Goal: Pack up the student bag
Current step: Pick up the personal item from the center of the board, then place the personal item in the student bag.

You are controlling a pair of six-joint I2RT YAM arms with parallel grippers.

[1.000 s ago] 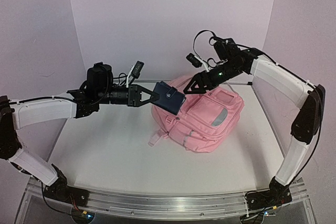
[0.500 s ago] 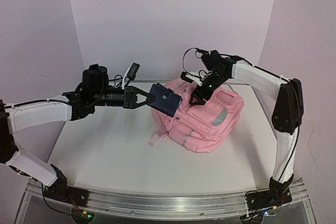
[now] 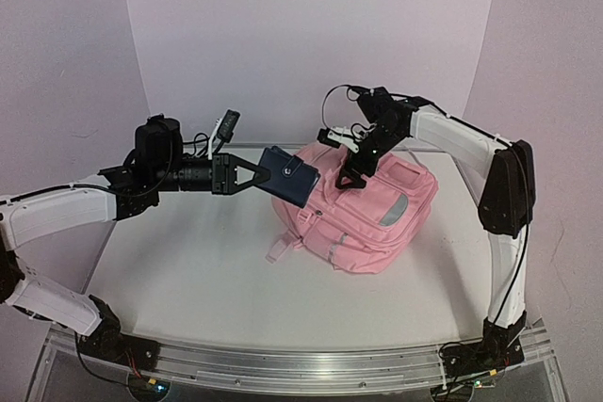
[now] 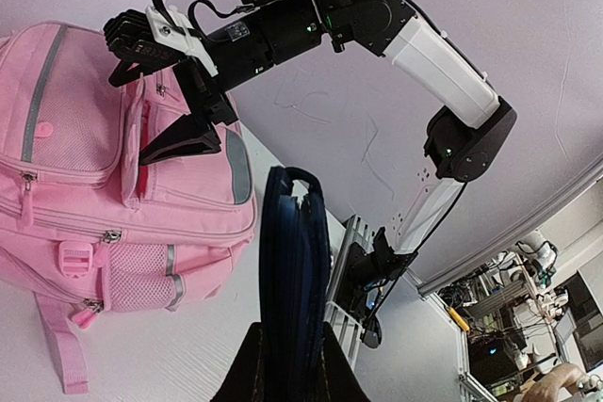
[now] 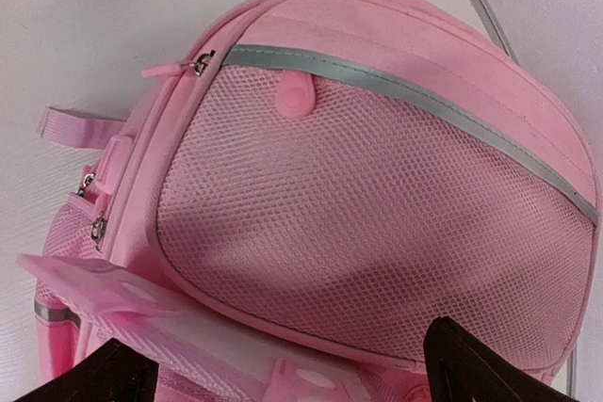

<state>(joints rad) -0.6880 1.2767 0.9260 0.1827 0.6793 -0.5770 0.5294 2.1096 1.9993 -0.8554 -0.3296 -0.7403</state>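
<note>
The student bag (image 3: 377,214), a large pink backpack, lies on the white table right of centre. My left gripper (image 3: 268,174) is shut on a dark navy wallet and holds it in the air just left of the bag's top. In the left wrist view the wallet (image 4: 294,270) stands edge-on between the fingers (image 4: 247,374), with the bag (image 4: 75,167) to its left. My right gripper (image 3: 350,172) hangs open over the bag's upper end. The right wrist view shows its jaws spread wide over the mesh pocket (image 5: 377,204), holding nothing.
A loose pink strap (image 3: 283,248) trails from the bag's left side onto the table (image 3: 188,270). An aluminium rail (image 3: 301,369) runs along the near edge. Pale purple walls close in the back and both sides.
My right gripper has swung down and left over the bag's top and opened wider. My left arm has drawn back slightly to the left, still holding the navy wallet.
</note>
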